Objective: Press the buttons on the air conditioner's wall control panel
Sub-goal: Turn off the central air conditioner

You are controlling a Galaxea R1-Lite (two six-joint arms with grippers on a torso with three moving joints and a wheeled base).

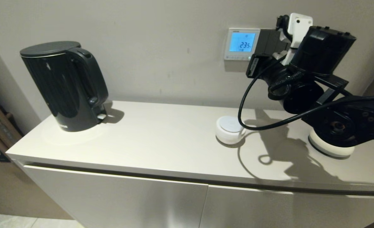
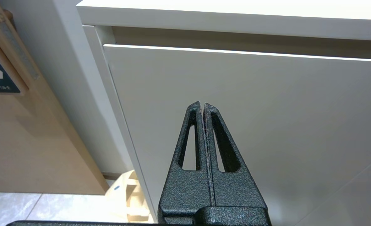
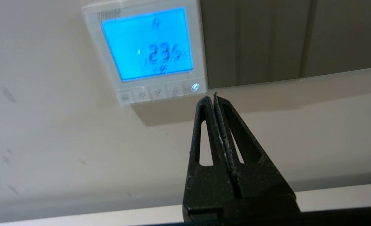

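Note:
The air conditioner's wall control panel (image 1: 241, 43) is a white-framed square on the wall with a blue-lit screen reading about 23.5. In the right wrist view the panel (image 3: 146, 47) has its row of pale buttons (image 3: 158, 93) along the bottom edge, and the end button (image 3: 195, 87) glows. My right gripper (image 3: 211, 97) is shut and empty, its tips just below the panel's corner beside the glowing button; contact cannot be told. In the head view my right arm (image 1: 320, 57) is raised before the wall and hides the fingers. My left gripper (image 2: 203, 105) is shut and empty, low before the cabinet door.
A black kettle (image 1: 65, 85) stands at the counter's left. A white round puck (image 1: 229, 129) and a white disc (image 1: 331, 147) lie on the white countertop (image 1: 158, 136) under my right arm. A dark grey switch plate (image 3: 267, 40) adjoins the panel. A black cable (image 1: 247, 104) hangs from the wrist.

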